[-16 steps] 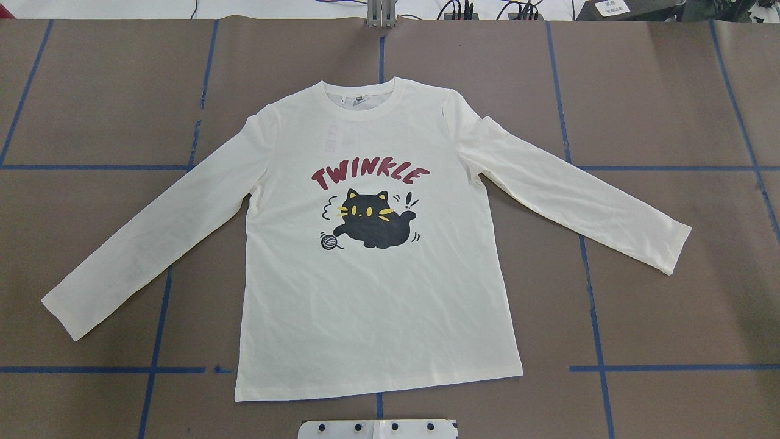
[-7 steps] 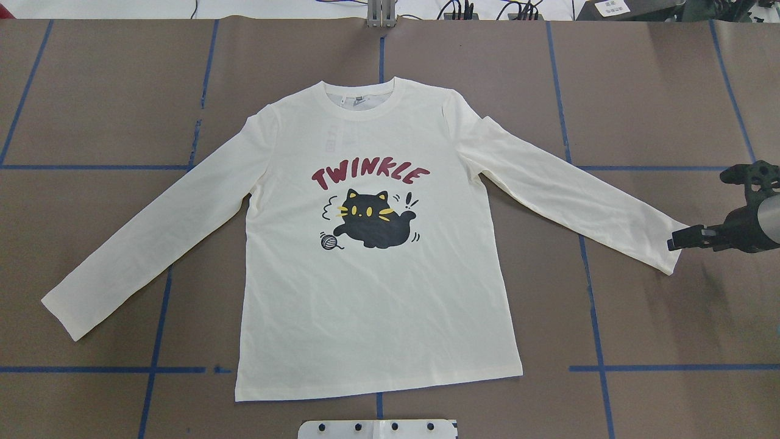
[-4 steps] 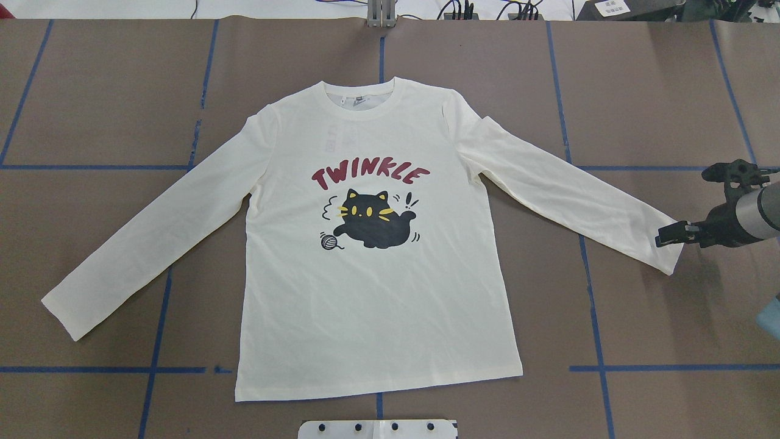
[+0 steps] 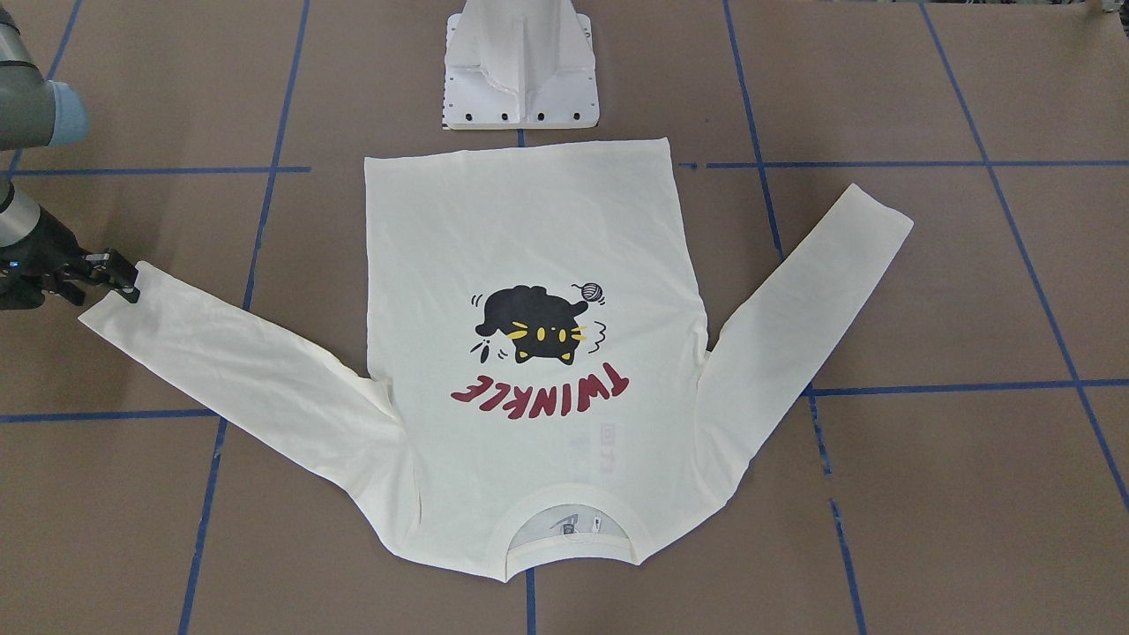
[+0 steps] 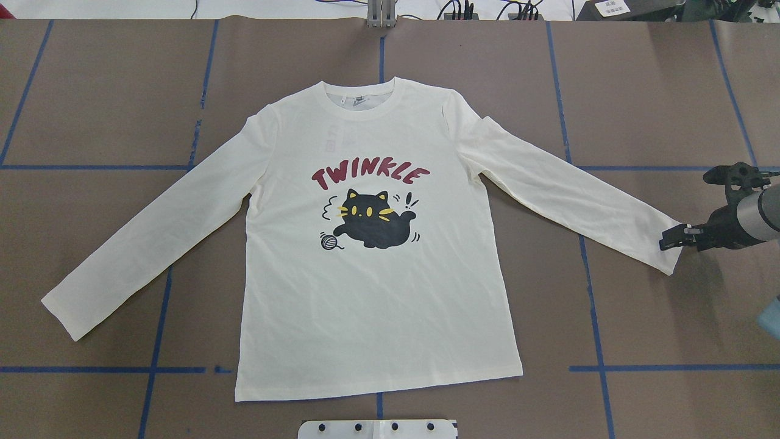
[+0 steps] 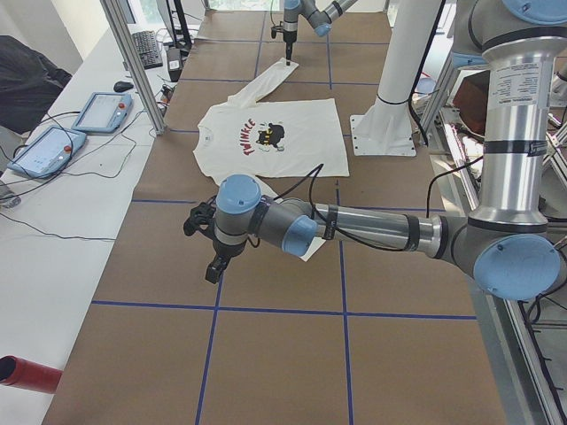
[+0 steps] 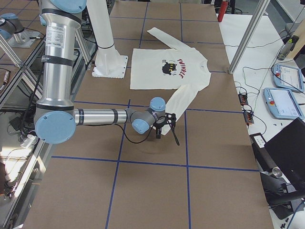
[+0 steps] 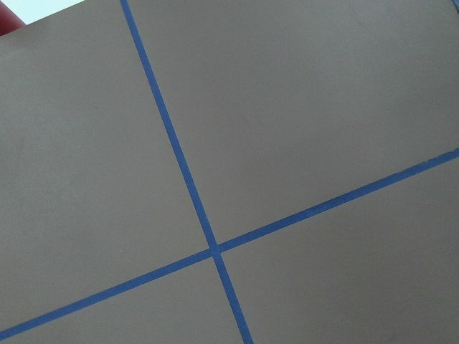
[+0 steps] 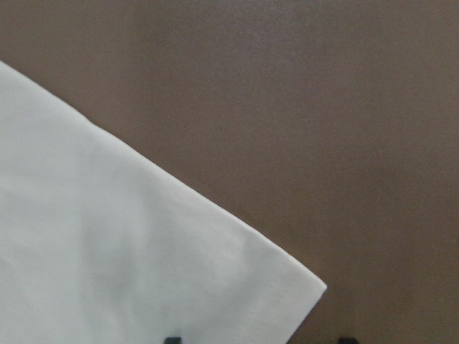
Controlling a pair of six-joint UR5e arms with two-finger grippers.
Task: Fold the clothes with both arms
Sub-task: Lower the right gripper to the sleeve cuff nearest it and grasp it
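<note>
1 T-shirt [image 5: 378,305], 2 arms [image 6: 372,232], 1 pedestal [image 4: 520,66].

Brown table [image 5: 91,91] (blue tape grid [image 5: 97,167]): T-shirt [image 5: 378,292] flat, print up.

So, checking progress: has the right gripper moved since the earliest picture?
Yes: the right gripper entered leftward past the blue tape line to the sleeve cuff.

Overhead, the right arm [image 5: 762,214] runs off the right edge. The right wrist view cuts off the fingertips [image 9: 172,339] of the right gripper [image 5: 667,238] at its bottom edge and shows the T-shirt [image 9: 107,251] blurred. From the side, the left arm [image 6: 372,230] covers most of the near sleeve [image 6: 312,252]; whether the left gripper [image 6: 213,270] is parted cannot be told. The neck label [image 5: 359,101] is too small to read.
</note>
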